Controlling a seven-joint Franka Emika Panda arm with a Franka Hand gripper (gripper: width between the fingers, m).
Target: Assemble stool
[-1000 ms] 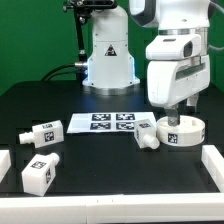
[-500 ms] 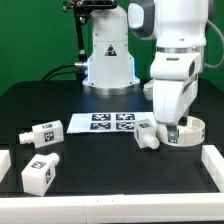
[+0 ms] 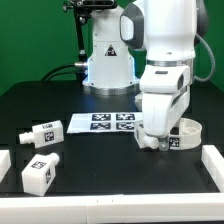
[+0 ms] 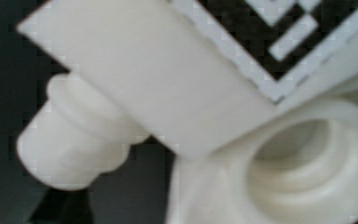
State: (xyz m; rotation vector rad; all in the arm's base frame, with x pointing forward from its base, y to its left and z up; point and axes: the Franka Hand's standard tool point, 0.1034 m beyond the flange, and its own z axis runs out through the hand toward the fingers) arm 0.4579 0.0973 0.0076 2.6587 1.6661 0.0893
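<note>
The stool lies in loose white parts. Its round seat ring (image 3: 188, 131) sits at the exterior view's right, and one blocky tagged leg (image 3: 149, 143) lies right beside it. My gripper (image 3: 153, 137) has come down over the seat ring's wall, beside that leg, and the hand hides most of it. Whether the fingers touch the leg does not show. The wrist view is filled from very close by the leg (image 4: 176, 70), its round peg end (image 4: 73, 140) and part of the seat ring (image 4: 309, 170). Two more legs (image 3: 42, 132) (image 3: 38, 175) lie at the exterior view's left.
The marker board (image 3: 112, 122) lies flat in the middle of the black table, just left of my hand. White blocks stand at the table's front corners (image 3: 5, 160) (image 3: 213, 160). The robot's base (image 3: 108, 60) rises behind the board.
The arm has swung from above the seat ring toward the exterior view's left and dropped lower, so the hand now covers the leg beside the ring.
</note>
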